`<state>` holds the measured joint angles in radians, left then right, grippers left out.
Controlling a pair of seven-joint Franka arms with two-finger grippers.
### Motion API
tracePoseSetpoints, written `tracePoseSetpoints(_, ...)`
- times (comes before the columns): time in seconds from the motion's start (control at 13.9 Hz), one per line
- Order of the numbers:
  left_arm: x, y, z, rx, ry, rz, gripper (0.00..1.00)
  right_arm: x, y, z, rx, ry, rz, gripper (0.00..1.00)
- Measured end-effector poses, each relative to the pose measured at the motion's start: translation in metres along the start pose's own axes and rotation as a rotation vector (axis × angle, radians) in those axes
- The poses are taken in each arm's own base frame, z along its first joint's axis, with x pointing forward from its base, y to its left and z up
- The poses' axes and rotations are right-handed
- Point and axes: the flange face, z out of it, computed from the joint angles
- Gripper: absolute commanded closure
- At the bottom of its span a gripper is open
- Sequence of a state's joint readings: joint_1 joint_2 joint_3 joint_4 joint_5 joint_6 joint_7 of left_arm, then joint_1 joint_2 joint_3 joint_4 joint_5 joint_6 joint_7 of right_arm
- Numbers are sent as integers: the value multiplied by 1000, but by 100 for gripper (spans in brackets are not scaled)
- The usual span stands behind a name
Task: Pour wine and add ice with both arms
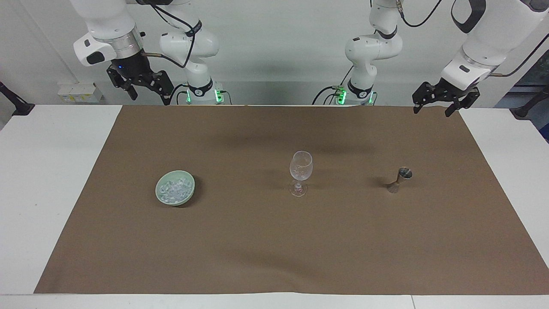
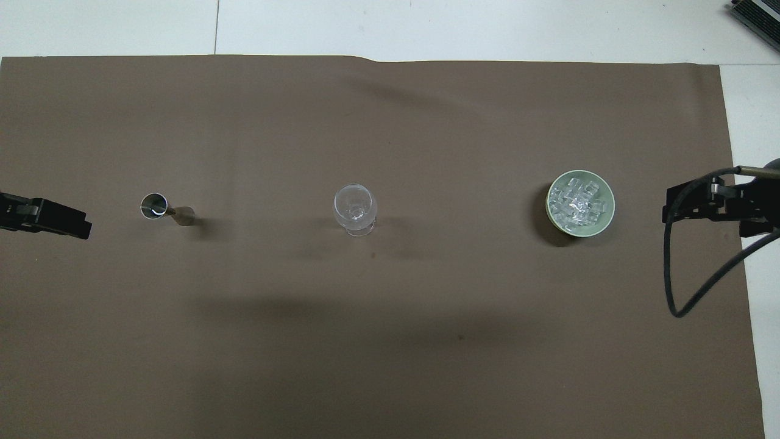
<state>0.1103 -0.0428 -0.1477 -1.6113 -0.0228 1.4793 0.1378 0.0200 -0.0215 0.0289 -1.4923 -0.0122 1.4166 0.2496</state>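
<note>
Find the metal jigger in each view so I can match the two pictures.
Facing view: the jigger stands on the brown mat, right of centre, toward the left arm's end.
Overhead view: the jigger stands left of centre, on the same mat.
Shared landmark: the wine glass stands between the jigger and the green bowl.

- A mat [image 1: 274,240] covers the middle of the counter [image 1: 47,180].
- A stemmed glass [image 1: 300,173] stands upright near the mat's centre.
- In the overhead view, a bowl [image 2: 580,202] sits at 3 o'clock from the glass, well apart, toward the right arm's end.
- The ice [image 2: 577,201] lies in the bowl.
- A jigger [image 2: 164,209] stands at 9 o'clock from the glass, toward the left arm's end.
- The left end effector [image 1: 436,102] hangs over the mat's end nearest the left arm's base.
- The right end effector [image 1: 143,88] hangs at the mat's edge at the right arm's end.
</note>
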Motion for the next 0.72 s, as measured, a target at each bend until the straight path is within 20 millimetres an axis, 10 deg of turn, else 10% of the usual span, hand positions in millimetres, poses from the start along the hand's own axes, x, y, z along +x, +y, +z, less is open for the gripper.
tracePoseSetpoints(0.72, -1, -4, 5, -80, -14, -337, 0, 0, 0, 0, 0, 0, 0, 0)
